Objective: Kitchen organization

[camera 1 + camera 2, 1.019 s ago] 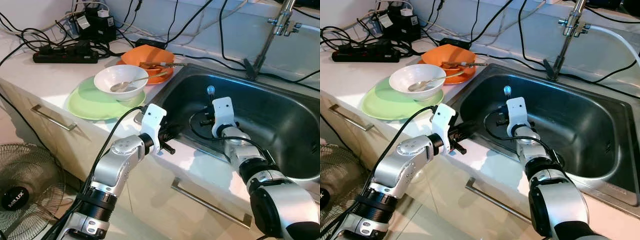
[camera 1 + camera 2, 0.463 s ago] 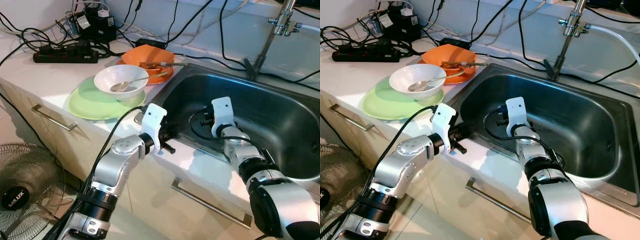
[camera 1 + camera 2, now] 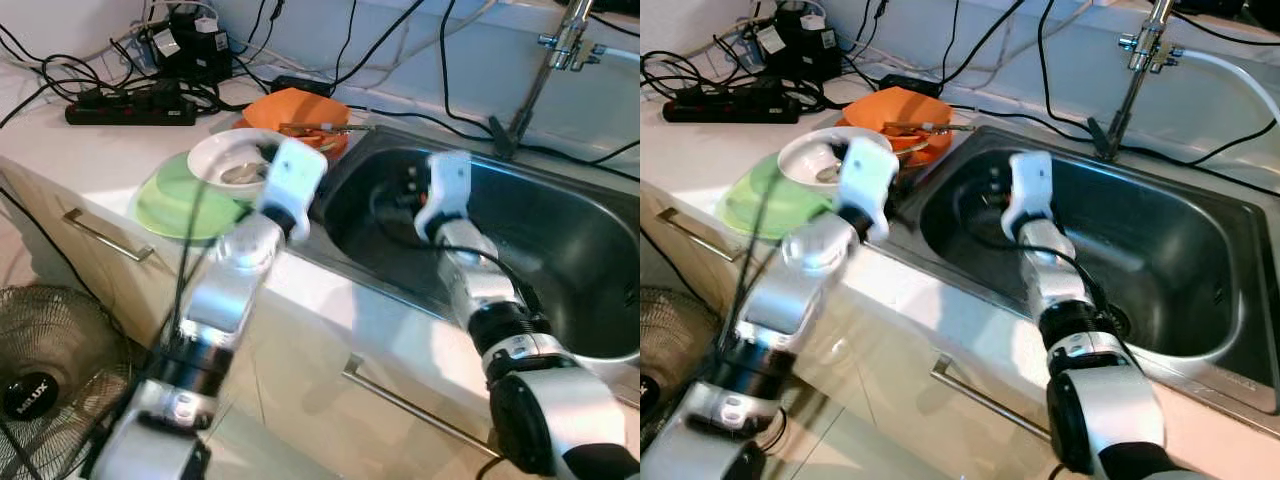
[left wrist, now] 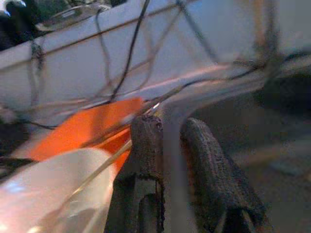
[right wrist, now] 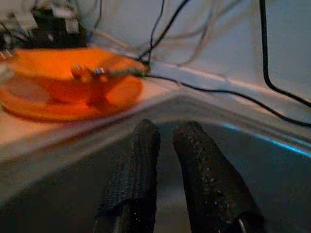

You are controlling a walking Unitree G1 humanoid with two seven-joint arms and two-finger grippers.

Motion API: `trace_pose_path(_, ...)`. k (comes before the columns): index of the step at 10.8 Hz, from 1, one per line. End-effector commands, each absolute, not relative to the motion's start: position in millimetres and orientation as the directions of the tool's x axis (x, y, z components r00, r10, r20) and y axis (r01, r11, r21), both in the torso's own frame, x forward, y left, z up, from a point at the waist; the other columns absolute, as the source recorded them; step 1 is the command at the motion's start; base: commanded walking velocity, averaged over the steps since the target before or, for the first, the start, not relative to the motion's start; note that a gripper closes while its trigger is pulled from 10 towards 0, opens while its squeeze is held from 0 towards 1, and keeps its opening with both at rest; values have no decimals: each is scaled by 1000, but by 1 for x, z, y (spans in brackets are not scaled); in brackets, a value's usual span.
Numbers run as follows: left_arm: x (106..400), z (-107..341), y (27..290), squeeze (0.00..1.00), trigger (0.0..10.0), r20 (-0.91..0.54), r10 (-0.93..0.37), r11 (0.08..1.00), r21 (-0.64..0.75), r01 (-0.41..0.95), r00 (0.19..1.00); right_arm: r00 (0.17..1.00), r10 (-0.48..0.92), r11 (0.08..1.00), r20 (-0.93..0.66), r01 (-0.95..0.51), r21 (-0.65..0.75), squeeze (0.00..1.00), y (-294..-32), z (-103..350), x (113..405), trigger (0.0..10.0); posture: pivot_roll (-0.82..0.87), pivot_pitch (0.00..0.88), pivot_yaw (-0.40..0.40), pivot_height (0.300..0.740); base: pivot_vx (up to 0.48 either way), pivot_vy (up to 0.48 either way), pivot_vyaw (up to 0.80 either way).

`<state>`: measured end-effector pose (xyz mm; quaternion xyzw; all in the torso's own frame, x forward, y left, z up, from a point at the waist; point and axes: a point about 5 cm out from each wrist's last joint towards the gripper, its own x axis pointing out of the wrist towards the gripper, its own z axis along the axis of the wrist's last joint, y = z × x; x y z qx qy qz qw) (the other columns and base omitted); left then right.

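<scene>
A pale, smooth stone-like surface (image 3: 110, 150) carries a stack of dishes beside a deep brushed stainless-steel sink basin (image 3: 1160, 250) with rounded corners. Nearest the front edge lies a flat, matte light-green round plate (image 3: 165, 205), and on it sits a glossy white round ceramic bowl (image 3: 225, 158) with a slim metal spoon (image 3: 243, 173) resting inside. Behind them, at the sink's corner, is a shiny orange round plate (image 3: 902, 108) holding a metal utensil (image 5: 104, 72) across its middle. A black power strip (image 3: 130, 108) and a tangle of black cables (image 3: 970, 40) crowd the back of the surface, and a chrome tap (image 3: 1135, 65) rises behind the basin. A round wire fan grille (image 3: 45, 380) stands on the floor below.

The left hand (image 4: 170, 145), with two coarse, woven-looking black fingers, is raised over the white bowl's rim and the sink's corner; its fingers stand nearly pressed together with a thin gap and pinch nothing. The eye views of this arm are blurred.

The right hand (image 5: 163, 150) is raised above the basin near its back left corner, pointing toward the orange plate. Its two rough black fingers are close together, a narrow slit between them, empty and touching nothing that can be made out.
</scene>
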<state>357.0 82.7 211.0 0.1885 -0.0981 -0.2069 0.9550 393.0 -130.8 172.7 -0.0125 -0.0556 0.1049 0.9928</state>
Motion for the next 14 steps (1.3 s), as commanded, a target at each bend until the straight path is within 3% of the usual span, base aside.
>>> trace_pose_path(1,365,210,80,0,10000,93,-419,802,504,320,903,967,230,973,115,-229,-15,0,-128,171,390,10000,205,0,-26,740,0,0,0)
trace_pose_path(5,388,199,75,0,10000,54,-371,730,634,255,927,949,294,955,118,-297,14,0,-123,163,376,10000,183,0,-22,740,0,0,0)
trace_pose_path(10,394,213,59,0,10000,108,-431,653,722,227,896,951,287,956,119,-292,30,0,-127,165,368,10000,174,0,-18,740,0,0,0)
trace_pose_path(14,403,208,66,0,10000,62,-370,613,766,193,927,954,281,957,105,-286,40,0,-126,163,365,10000,166,0,-18,740,0,0,0)
